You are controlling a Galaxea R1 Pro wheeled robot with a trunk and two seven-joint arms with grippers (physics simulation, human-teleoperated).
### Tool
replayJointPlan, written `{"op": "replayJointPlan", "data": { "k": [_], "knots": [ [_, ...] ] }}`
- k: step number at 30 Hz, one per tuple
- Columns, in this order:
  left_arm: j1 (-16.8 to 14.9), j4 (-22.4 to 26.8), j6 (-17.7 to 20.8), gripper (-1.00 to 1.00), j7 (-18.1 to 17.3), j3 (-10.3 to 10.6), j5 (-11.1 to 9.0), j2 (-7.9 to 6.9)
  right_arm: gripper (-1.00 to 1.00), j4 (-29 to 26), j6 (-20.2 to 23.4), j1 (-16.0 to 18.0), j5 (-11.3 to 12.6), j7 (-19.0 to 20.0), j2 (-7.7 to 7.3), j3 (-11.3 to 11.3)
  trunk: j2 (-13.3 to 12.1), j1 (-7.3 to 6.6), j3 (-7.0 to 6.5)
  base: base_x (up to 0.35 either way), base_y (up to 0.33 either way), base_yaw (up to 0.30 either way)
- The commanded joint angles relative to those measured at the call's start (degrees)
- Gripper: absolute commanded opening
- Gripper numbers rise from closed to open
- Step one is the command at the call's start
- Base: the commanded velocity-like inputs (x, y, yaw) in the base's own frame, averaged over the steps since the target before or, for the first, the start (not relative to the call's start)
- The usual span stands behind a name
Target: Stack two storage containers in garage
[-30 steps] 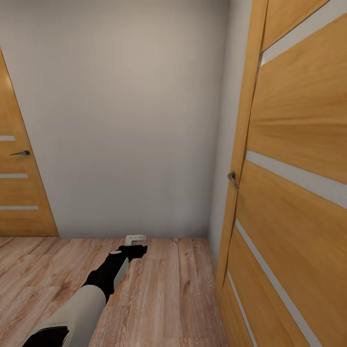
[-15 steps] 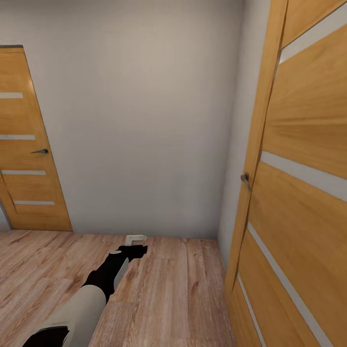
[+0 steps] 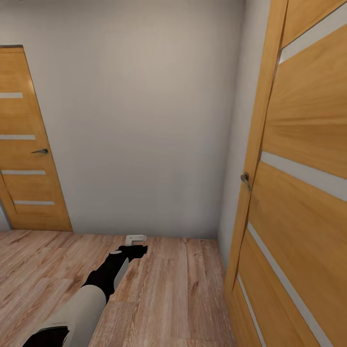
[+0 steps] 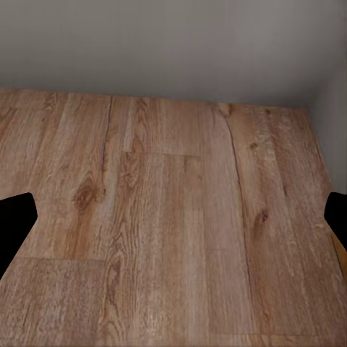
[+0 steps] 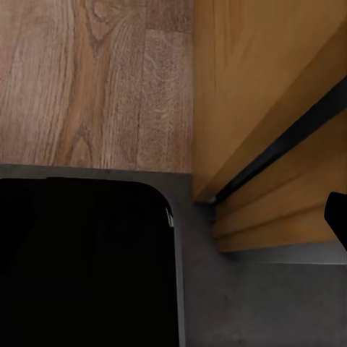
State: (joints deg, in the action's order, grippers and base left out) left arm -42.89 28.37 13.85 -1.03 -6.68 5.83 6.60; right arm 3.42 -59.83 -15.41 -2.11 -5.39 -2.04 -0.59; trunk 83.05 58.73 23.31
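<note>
head view: the robot faces a plain grey-white wall (image 3: pixel 140 120) in a corner of a room with a light wood plank floor (image 3: pixel 173 294). a wooden door with pale horizontal stripes (image 3: pixel 26 144) stands shut at the left, with a dark lever handle. a second striped wooden door (image 3: pixel 299 183) stands close at the right, its handle (image 3: pixel 246 180) near the frame. the left arm (image 3: pixel 86 299) reaches forward and down over the planks, and the left gripper (image 3: pixel 132 249) at its end hangs above the floor near the foot of the wall; from here i cannot tell how far its fingers stand apart.

left wrist view: bare plank floor runs up to the wall. one dark fingertip (image 4: pixel 14 224) shows at each side edge, set wide apart, with nothing between them.

right wrist view: planks, the lower part of a wooden door (image 5: pixel 267 94), and a dark grey floor with a black, round-cornered body above it. a dark fingertip (image 5: pixel 336 213) shows at one edge; i cannot tell the right gripper's spread.
</note>
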Motion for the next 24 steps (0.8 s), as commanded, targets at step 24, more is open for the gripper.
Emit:
{"op": "replayJointPlan", "data": {
  "k": [24],
  "knots": [
    [0.0, 0.1, 0.3, 1.0, -0.1, -0.3, 0.6, 0.15, 1.0, 0.1, -0.2, 0.0, -0.3, -0.3, -0.01, 0.0, 0.0, 0.0, 0.05, 0.007, -0.009, 0.148]
  ]
}}
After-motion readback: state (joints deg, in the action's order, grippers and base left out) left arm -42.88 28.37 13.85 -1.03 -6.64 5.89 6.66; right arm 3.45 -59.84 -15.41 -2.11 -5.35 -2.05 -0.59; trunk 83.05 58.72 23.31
